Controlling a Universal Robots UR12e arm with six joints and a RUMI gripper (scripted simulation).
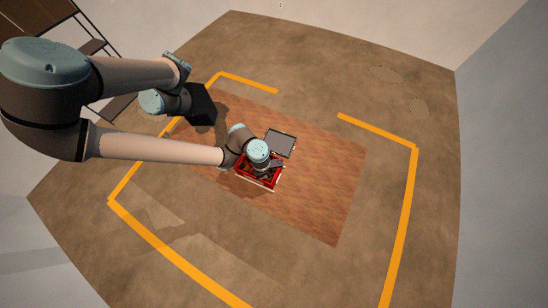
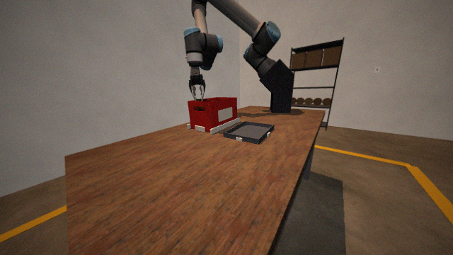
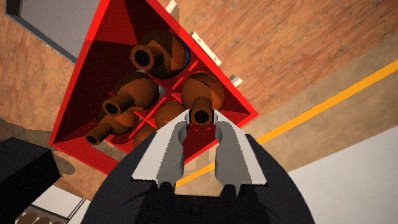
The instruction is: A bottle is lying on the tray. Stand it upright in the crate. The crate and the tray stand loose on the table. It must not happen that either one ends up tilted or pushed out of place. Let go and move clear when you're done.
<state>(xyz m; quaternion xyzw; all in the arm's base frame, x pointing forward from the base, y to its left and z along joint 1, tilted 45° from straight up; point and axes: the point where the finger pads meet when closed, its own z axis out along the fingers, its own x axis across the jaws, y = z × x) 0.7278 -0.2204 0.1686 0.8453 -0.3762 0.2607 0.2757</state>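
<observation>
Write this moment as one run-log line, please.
gripper: shut on bottle | bottle: inside crate, neck up | tray: nothing on it | release: not yet

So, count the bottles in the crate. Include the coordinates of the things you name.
6: one held by the gripper (image 1: 266,174) (image 2: 199,100) (image 3: 201,117), two partly hidden bottles (image 3: 169,113) (image 3: 143,136) in its row, three bottles (image 3: 172,52) (image 3: 142,92) (image 3: 122,119) in the other. More may be hidden.
</observation>
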